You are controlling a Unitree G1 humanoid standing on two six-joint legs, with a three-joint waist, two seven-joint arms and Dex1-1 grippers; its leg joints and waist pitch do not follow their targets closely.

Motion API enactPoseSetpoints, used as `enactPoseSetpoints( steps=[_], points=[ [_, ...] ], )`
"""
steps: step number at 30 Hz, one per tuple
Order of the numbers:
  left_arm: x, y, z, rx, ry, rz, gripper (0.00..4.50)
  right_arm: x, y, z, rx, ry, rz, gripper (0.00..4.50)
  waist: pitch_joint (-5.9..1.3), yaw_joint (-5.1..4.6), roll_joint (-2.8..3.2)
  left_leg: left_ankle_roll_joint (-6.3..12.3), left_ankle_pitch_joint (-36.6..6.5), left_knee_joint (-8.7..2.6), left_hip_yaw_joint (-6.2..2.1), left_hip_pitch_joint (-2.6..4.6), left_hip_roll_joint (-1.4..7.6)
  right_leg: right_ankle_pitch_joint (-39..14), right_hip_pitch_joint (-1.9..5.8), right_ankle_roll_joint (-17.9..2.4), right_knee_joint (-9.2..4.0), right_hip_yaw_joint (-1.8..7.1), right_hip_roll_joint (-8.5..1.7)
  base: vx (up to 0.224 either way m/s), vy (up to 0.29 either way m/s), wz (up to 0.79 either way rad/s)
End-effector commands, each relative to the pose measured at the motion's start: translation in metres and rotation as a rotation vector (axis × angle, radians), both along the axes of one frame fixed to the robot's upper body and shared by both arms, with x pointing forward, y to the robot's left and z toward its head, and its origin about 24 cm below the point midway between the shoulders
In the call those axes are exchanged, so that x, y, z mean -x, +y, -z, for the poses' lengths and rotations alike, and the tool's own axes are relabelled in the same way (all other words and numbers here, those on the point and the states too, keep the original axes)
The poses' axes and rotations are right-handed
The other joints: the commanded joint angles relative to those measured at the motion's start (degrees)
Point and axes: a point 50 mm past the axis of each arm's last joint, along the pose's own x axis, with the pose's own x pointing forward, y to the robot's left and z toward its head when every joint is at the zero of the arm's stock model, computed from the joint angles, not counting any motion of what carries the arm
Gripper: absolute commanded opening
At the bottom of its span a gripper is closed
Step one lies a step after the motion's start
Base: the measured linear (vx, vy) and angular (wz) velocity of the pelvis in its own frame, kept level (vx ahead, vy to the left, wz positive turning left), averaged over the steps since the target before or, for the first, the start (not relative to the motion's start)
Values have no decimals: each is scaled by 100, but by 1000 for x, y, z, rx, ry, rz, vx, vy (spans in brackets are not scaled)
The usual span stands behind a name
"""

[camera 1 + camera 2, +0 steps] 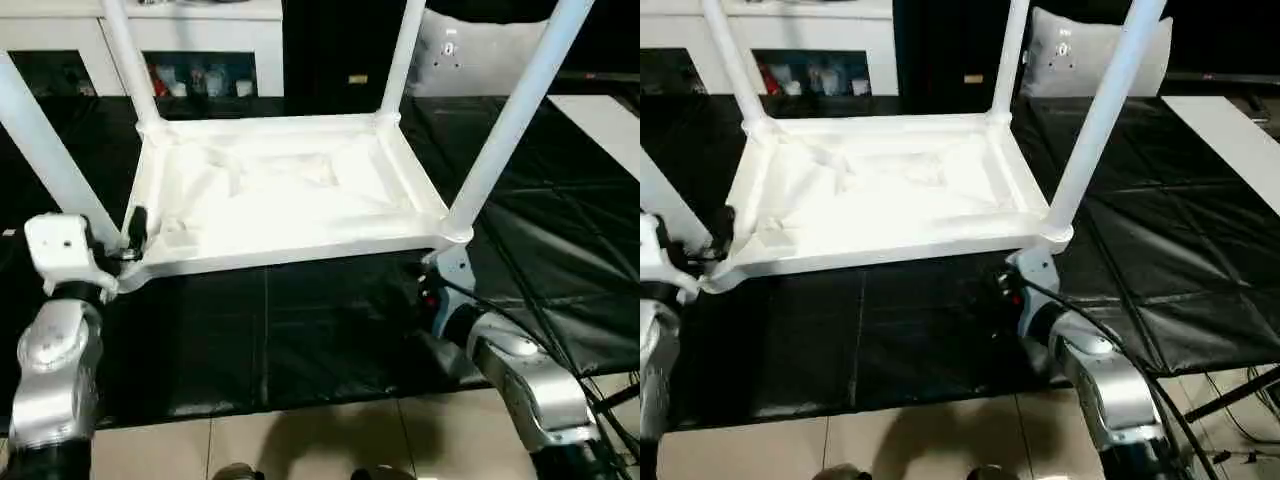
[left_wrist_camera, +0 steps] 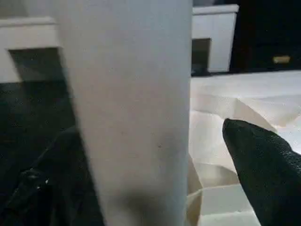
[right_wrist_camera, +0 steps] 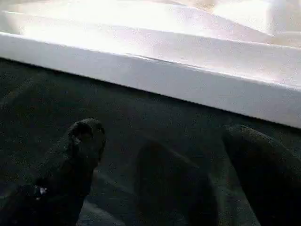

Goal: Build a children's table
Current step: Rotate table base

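Children's table (image 1: 280,190) inverted, four legs pointing up.

Table leg (image 2: 131,113) between open left pincer (image 2: 141,179) fingers; black mat (image 1: 300,330) free.

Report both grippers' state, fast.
Left gripper: open, fingers either side of the near-left table leg, not clamped.
Right gripper: open, holding nothing, just short of the tabletop's edge.
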Motion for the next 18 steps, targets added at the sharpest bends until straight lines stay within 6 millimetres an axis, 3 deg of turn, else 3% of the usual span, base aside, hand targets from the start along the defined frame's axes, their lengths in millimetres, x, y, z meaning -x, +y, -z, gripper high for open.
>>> enactPoseSetpoints(
  steps=[1, 4, 7, 9, 10, 12, 13, 15, 18],
  points=[
    [-8, 1, 1, 27, 48, 91, 447, -10, -14, 5, 47, 30, 125, 450, -340, 9, 54, 60, -471, -494, -68, 60, 275, -195, 260, -1282, -315, 227, -407, 0, 0, 0],
    [-13, -5, -2, 60, 72, 254, 447, -18, -20, 10, 69, 53, 175, 450, -342, 15, 72, -78, -644, -516, -61, 77, 287, -552, 245, -1318, -320, 230, -424, 0, 0, 0],
    [-11, -13, -5, 77, 91, 403, 447, -23, -22, 11, 68, 51, 192, 450, -367, 51, 72, -29, -433, -495, -39, 92, 306, -119, 255, -1378, -280, 229, -429, 0, 0, 0],
    [5, -29, -6, 118, 182, 731, 447, -33, -27, 13, 76, 54, 209, 450, -398, 71, 38, 14, -268, -481, -33, 100, 306, 78, 263, -1480, -224, 223, -457, 0, 0, 0],
    [8, -31, -5, 129, 199, 775, 447, -34, -27, 14, 80, 55, 212, 450, -368, 85, 67, 22, -353, -498, 3, 116, 312, -139, 213, -1517, -250, 216, -427, 0, 0, 0],
    [13, -36, -4, 148, 235, 846, 447, -36, -30, 15, 90, 60, 218, 450, -358, 125, 26, 58, -388, -503, 27, 116, 311, -164, 224, -1528, -252, 223, -414, 0, 0, 0],
    [16, -38, -4, 157, 252, 878, 447, -37, -31, 15, 93, 63, 220, 450, -365, 146, 49, 69, -351, -508, 13, 104, 320, -151, 241, -1515, -236, 224, -436, 0, 0, 0],
    [26, -52, -2, 179, 304, 1000, 447, -39, -37, 18, 108, 76, 230, 450, -374, 134, 6, 64, -356, -506, 20, 101, 322, -153, 253, -1511, -230, 226, -446, 0, 0, 0],
    [35, -77, -4, 215, 318, 1141, 447, -44, -44, 21, 118, 85, 239, 450, -365, 134, -12, 81, -408, -505, 36, 97, 315, -286, 267, -1491, -263, 238, -434, 0, 0, 0]
  ],
)
